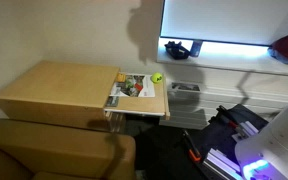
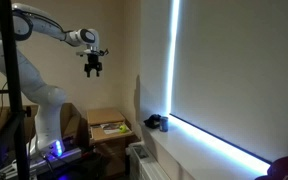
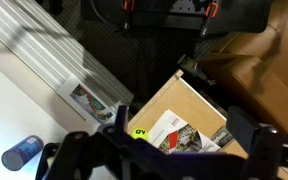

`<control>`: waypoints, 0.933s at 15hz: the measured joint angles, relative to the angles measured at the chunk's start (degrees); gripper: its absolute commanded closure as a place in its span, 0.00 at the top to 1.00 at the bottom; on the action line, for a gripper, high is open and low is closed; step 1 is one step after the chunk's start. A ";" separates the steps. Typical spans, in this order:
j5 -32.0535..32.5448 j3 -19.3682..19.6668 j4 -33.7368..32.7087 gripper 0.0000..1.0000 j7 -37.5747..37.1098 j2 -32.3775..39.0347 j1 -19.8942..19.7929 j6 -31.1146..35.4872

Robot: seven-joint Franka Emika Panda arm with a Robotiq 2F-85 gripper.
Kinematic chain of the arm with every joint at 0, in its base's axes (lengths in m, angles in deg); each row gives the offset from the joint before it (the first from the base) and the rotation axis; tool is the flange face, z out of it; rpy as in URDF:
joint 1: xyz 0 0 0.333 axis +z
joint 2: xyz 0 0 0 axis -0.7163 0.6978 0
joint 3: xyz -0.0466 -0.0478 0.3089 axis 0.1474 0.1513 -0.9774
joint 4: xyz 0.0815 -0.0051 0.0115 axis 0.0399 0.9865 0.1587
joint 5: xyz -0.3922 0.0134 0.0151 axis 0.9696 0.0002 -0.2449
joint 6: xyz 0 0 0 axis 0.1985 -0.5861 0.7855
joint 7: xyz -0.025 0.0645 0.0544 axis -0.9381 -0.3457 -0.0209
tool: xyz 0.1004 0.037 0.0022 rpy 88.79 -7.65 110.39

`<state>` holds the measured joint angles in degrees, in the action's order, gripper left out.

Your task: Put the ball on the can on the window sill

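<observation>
In an exterior view the tan wooden worktop (image 1: 54, 88) is a flat rectangular slab with a smooth matt face. A glossy printed magazine (image 1: 132, 88) lies flat in the open drawer pulled out from under it, and the small, round, yellow-green ball (image 1: 156, 77) sits in the drawer just beside the magazine's far corner. The sill (image 1: 234, 57), a long narrow white ledge, runs under the bright pane well apart from the ball and carries a dark lump (image 1: 176, 48) too small to make out. A brown padded seat (image 1: 44, 150) fills the lower corner. In an exterior view the glossy white, rounded arm (image 2: 39, 30) reaches high, and its black fingers (image 2: 91, 70) hang in mid-air, slightly spread, gripping nothing, well above the worktop (image 2: 102, 120). The sill (image 2: 219, 145) stretches away under a pale blind with a glowing edge. In the wrist view the fingers (image 3: 79, 152) show as dark blurred shapes at the bottom edge, set wide apart and bare. Beyond them the ball (image 3: 139, 131) rests at the drawer's edge beside the magazine (image 3: 179, 135). A blue cylindrical can (image 3: 22, 152) stands upright on the smooth white sill (image 3: 14, 100), next to a ribbed metal grille (image 3: 54, 50).
</observation>
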<state>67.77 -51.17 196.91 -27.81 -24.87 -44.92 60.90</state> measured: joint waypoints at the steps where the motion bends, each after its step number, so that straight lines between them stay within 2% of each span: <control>1: 0.00 0.00 0.00 1.00 0.00 0.00 0.00 0.00; 3: -0.43 0.13 0.91 1.00 -0.01 -0.07 0.06 1.42; 8: -3.48 0.95 18.29 1.00 -2.17 0.29 0.52 23.39; 12: -2.31 0.67 28.87 1.00 -9.30 4.70 -0.37 40.75; 14: -2.47 0.77 30.06 1.00 -9.91 7.97 -0.55 42.71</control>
<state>65.29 -50.39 226.98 -37.72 -16.89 -45.47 103.61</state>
